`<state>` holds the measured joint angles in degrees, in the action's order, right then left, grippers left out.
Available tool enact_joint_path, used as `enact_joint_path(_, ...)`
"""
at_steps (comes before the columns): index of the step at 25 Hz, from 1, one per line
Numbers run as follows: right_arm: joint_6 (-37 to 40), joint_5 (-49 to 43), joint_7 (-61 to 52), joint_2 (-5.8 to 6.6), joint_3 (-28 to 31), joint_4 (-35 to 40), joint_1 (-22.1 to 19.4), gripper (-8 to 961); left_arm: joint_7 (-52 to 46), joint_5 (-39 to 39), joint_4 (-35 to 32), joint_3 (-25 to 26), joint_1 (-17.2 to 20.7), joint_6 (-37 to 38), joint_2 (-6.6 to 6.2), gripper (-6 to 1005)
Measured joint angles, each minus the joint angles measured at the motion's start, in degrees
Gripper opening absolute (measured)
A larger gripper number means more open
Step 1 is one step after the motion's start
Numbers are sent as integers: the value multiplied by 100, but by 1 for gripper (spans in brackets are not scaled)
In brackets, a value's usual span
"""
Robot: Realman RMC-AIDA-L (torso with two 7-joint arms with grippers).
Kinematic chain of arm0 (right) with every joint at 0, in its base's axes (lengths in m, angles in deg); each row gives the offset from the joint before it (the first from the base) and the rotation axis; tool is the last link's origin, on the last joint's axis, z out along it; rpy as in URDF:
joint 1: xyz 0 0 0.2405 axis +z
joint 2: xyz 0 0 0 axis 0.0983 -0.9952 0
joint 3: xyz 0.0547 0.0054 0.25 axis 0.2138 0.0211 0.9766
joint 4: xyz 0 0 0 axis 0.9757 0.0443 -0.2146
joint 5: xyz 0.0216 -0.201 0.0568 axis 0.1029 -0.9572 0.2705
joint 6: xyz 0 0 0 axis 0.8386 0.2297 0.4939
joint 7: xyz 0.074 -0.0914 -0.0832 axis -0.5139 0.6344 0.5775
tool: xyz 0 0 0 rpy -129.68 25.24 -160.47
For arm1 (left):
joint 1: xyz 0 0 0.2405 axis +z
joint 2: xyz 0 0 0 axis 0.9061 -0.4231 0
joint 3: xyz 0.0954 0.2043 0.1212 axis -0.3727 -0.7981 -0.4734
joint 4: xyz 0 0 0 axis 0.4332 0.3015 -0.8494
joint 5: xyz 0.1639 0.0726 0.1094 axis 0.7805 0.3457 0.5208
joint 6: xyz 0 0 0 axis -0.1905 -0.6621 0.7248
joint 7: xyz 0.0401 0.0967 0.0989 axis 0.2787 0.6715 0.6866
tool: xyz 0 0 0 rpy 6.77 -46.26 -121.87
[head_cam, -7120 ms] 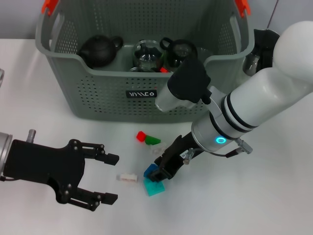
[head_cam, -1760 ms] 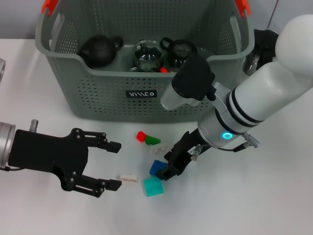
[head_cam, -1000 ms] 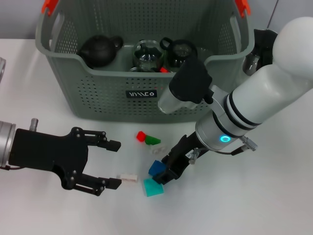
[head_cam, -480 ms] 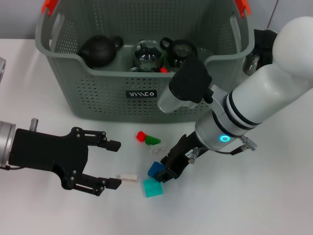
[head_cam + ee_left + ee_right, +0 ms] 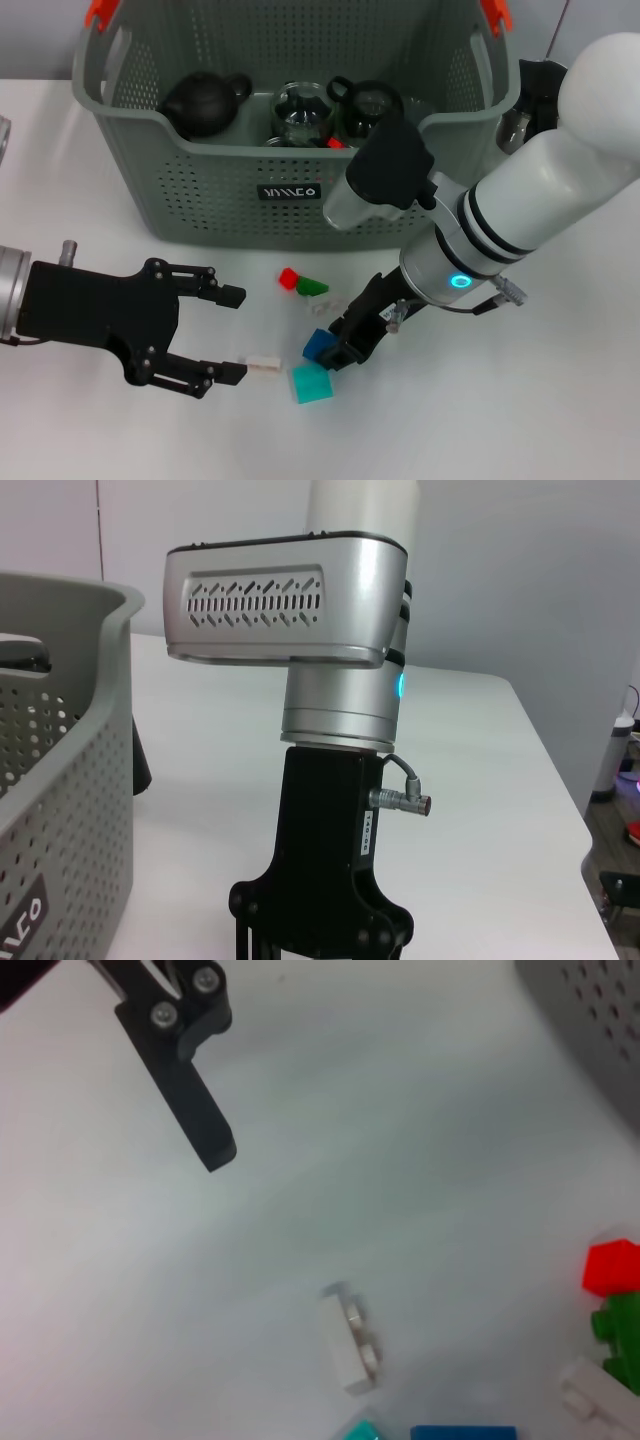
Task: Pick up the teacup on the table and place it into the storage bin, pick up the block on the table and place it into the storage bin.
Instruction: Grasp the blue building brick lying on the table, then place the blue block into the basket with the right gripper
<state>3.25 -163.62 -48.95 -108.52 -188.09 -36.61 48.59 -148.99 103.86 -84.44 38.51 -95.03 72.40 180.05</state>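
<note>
The storage bin [image 5: 200, 200] stands at the back of the table; its wall also shows in the left wrist view [image 5: 60, 790]. Several blocks lie in front of it: red [image 5: 289, 276], green [image 5: 312, 287], blue [image 5: 320, 346], teal [image 5: 311, 383] and a small white block [image 5: 265, 366]. My right gripper [image 5: 343, 350] is down at the blue block, touching it. My left gripper [image 5: 232, 334] is open, with its near fingertip [image 5: 228, 373] well above the table. No teacup shows on the table.
Inside the bin sit a dark teapot [image 5: 205, 100], a glass cup [image 5: 300, 112] and a dark cup [image 5: 370, 102]. A dark glassy object [image 5: 520, 125] stands to the right of the bin, behind my right arm. A clear block [image 5: 325, 305] lies just in front of the green one.
Since the earliest frame my left gripper has moved away from my body, toward the white block. The right gripper and the blue block have shifted slightly right, away from the teal block. Almost nothing moved in the last second.
</note>
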Motion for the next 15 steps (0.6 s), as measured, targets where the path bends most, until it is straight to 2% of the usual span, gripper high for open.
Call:
enact_joint_path(8, 353, -50, -36, 61, 219, 92, -2, 432, -33, -187, -1, 9, -10, 31, -56, 814)
enact_joint_path(15, 1012, -389, 6, 123, 935, 600, -198, 430, -90, -228, 0, 9, -18, 73, -69, 814)
